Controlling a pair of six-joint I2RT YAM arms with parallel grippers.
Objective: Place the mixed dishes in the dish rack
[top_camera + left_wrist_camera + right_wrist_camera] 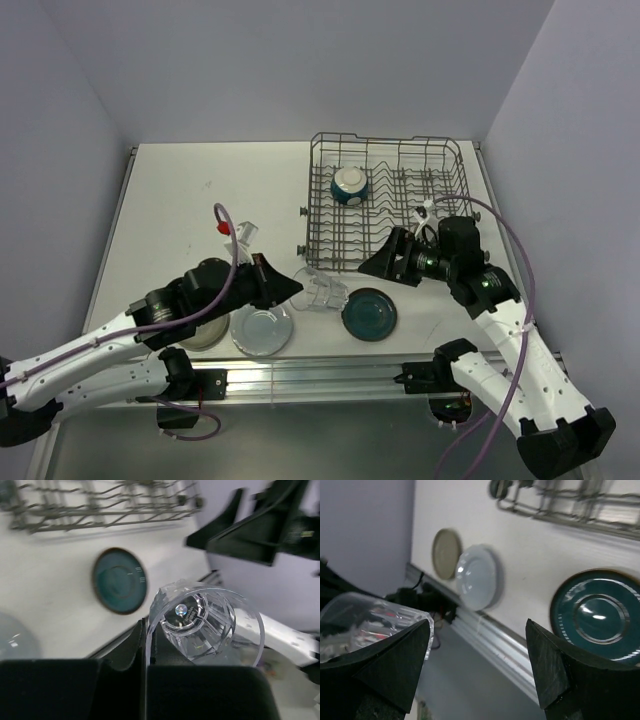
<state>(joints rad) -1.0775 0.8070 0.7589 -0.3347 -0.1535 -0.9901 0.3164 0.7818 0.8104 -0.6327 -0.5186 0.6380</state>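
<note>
Clear drinking glass (200,625) was clamped by its rim in left gripper (145,652); judged light, slippery, fragile. Right gripper (477,630) was held wide, empty.

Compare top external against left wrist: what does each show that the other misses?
Top external only: the bowl sitting inside the dish rack, and the grey-beige plate partly hidden under the left arm.
Left wrist only: a close-up of the clear glass, mouth toward the camera, its wall pinched in the shut left end effector.
Both: the glass, the dark teal plate, part of the pale blue plate, and the rack's near side.
</note>
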